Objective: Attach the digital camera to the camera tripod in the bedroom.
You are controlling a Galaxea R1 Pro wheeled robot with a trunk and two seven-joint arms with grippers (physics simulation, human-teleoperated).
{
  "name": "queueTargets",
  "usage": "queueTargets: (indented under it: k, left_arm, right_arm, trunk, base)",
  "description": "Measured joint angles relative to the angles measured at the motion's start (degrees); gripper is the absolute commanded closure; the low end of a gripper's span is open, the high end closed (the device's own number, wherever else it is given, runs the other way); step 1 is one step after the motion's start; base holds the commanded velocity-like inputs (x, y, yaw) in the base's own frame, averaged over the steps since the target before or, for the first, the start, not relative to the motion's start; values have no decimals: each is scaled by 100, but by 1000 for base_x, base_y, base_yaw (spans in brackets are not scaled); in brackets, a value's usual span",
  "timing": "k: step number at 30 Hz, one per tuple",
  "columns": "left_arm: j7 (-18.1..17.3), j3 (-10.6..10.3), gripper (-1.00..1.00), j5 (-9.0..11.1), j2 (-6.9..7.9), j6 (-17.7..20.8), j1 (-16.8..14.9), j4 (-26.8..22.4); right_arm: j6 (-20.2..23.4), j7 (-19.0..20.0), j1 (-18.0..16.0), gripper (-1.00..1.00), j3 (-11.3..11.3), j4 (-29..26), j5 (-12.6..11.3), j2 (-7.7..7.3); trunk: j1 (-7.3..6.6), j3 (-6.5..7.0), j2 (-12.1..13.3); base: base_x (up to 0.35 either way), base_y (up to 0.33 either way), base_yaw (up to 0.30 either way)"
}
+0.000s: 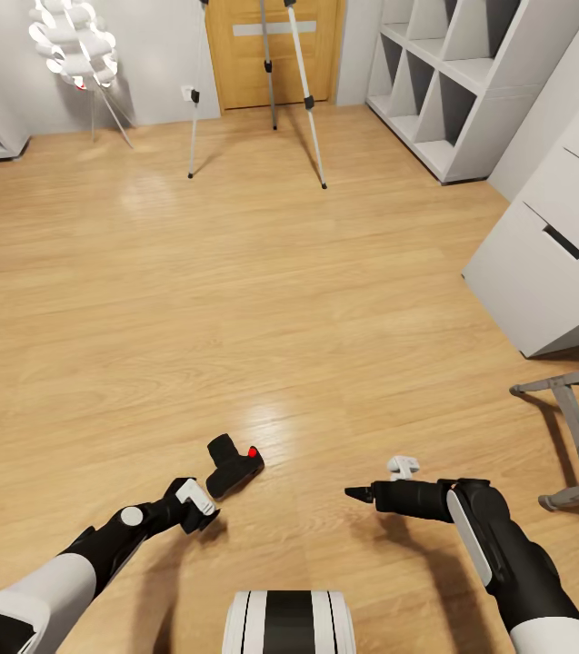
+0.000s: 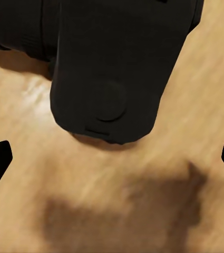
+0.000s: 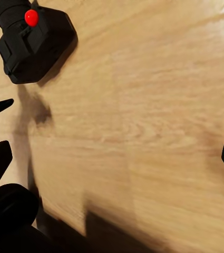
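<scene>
Across the frame, wood plank floor; camera tripod top centre by the door. Digital camera lies lower centre on floor — left end effector just beside it, spread open, empty; right end effector — also open, empty.

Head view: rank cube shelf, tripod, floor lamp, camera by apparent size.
1. White cube shelf, cropped at the top edge.
2. Camera tripod, only its legs in frame.
3. White floor lamp, also cropped.
4. Digital camera, smallest though nearest.
Shelf, tripod and lamp stand far back, so true sizes stay unsure.
</scene>
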Motion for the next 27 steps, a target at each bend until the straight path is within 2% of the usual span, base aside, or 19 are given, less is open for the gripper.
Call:
queueTargets:
  k: [13,27]
  left_arm:
    - [6,-8,-100,-2,41,13,-1,7]
    - [7,-9,-100,-2,62,13,-1,8]
  right_arm:
    - [-7,-30,0,-100,1,-37,16,1]
    - [-10,-66,1,-100,0,5,0,1]
  trunk:
    - [0,4,0]
    - [0,49,0]
  base:
    - [0,0,-18]
    - [0,0,-176]
